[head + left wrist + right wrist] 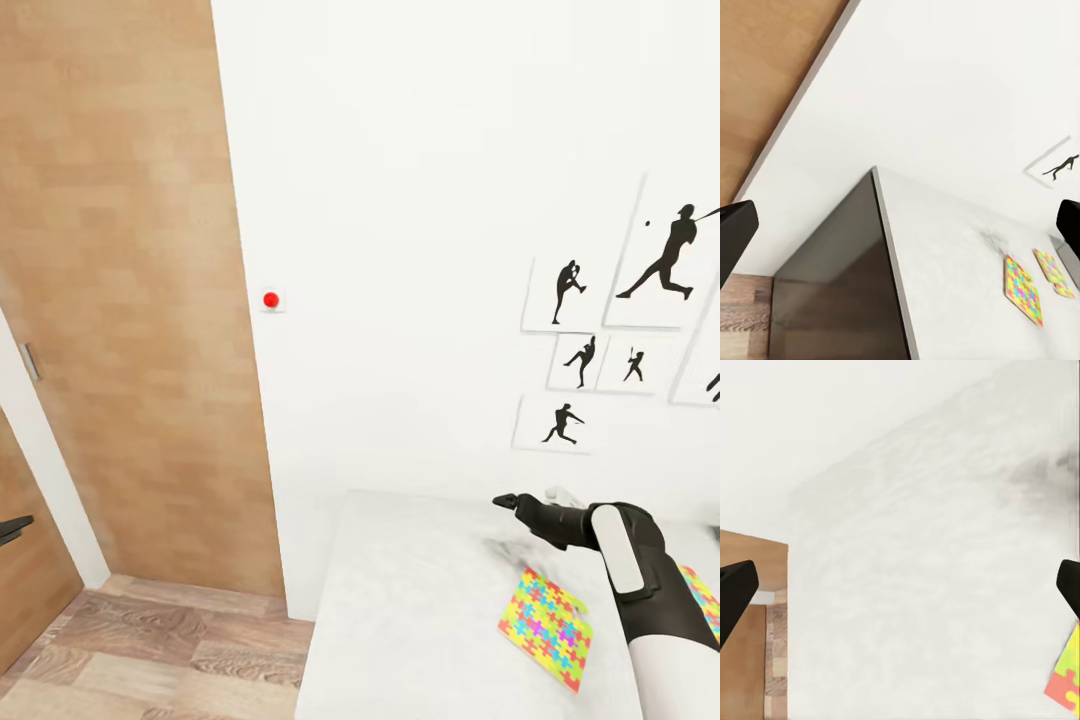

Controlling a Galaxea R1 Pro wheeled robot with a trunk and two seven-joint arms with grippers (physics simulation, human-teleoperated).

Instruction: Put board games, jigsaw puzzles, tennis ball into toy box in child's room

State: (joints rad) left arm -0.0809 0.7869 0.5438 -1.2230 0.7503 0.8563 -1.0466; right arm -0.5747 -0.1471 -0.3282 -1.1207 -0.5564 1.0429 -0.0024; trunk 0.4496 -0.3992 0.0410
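Observation:
Two jigsaw puzzles lie flat on the pale grey table (pixel 400 600). One multicolour jigsaw puzzle (pixel 546 626) is in plain sight; the other (pixel 706 600) peeks out from behind my right forearm. My right gripper (pixel 525 500) hovers open over the tabletop just beyond the nearer puzzle, empty. The right wrist view catches that puzzle's corner (pixel 1065 681). The left wrist view has both puzzles (pixel 1022 290) (pixel 1054 273) at a distance, past the table's dark end panel (pixel 840 285). My left gripper (pixel 12 527) is open and empty, off the table's end. The toy box just peeks in at the right edge of the left wrist view; the board games and tennis ball are out of view.
A wooden door (pixel 120 300) stands to the left of the table, with plank floor (pixel 150 650) below it. The white wall behind carries a red button (pixel 270 299) and black sports silhouette prints (pixel 600 330).

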